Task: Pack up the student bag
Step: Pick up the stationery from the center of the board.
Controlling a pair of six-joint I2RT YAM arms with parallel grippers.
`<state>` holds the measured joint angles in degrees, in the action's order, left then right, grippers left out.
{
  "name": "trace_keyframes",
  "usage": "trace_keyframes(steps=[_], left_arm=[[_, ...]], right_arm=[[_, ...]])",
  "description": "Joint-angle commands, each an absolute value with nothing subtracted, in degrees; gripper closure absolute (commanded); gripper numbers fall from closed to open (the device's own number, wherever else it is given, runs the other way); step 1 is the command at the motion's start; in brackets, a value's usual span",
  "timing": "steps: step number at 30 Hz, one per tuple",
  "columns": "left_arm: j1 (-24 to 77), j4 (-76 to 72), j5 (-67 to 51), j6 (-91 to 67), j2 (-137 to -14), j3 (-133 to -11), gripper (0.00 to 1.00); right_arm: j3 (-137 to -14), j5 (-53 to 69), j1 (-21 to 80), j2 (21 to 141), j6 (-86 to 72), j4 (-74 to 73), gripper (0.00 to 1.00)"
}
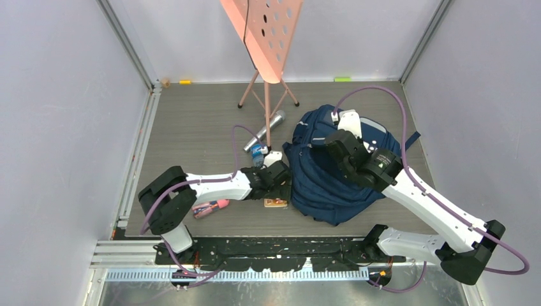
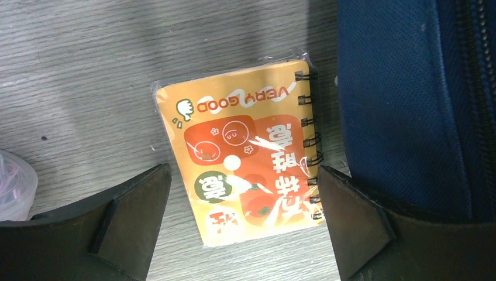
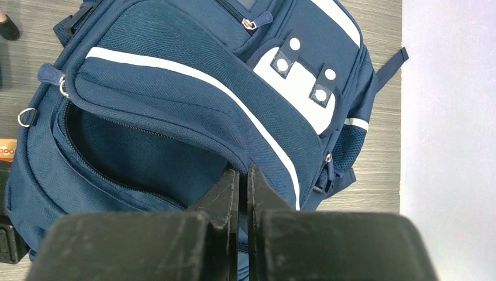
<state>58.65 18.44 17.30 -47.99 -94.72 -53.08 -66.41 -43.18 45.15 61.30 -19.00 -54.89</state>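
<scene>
The backpack [image 1: 332, 185] lay slumped on the worktop [image 1: 198, 115], soft, floppy and probably light. The right claw [image 3: 243, 178], pressed together, pinched its flap edge, a sensible hold. The left claw [image 2: 243, 175] hung spread over a stiff, plastic-wrapped notebook [image 2: 234, 134] just beside the backpack.

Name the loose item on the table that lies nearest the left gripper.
The orange spiral-bound notebook, flat beside the navy blue fabric backpack: the open left gripper flanks it. The silver cylinder and the red-pink item lie farther off.
</scene>
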Motion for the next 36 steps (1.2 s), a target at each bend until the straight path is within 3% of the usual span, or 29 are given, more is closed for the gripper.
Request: trace_keyframes(steps=[1, 11, 24, 36], left_arm=[[59.5, 20.92, 16.63, -49.74, -99.81, -54.62, 0.0], [59.41, 23.08, 17.8, -49.7, -92.4, -48.04, 0.0], [59.75, 20.14, 13.15, -43.96, -87.45, -50.97, 0.0], [60.56, 20.64, 12.18, -41.52, -91.87, -52.11, 0.0]], right_arm=[[-67.31, -46.88, 44.78, 58.22, -20.83, -52.61, 1.0], [-67.21, -46.59, 44.82, 57.52, -21.08, -51.98, 1.0], [-68.1, -45.65, 44.82, 57.93, -21.58, -52.81, 1.0], [-68.12, -45.16, 44.82, 58.1, -21.89, -52.9, 1.0]])
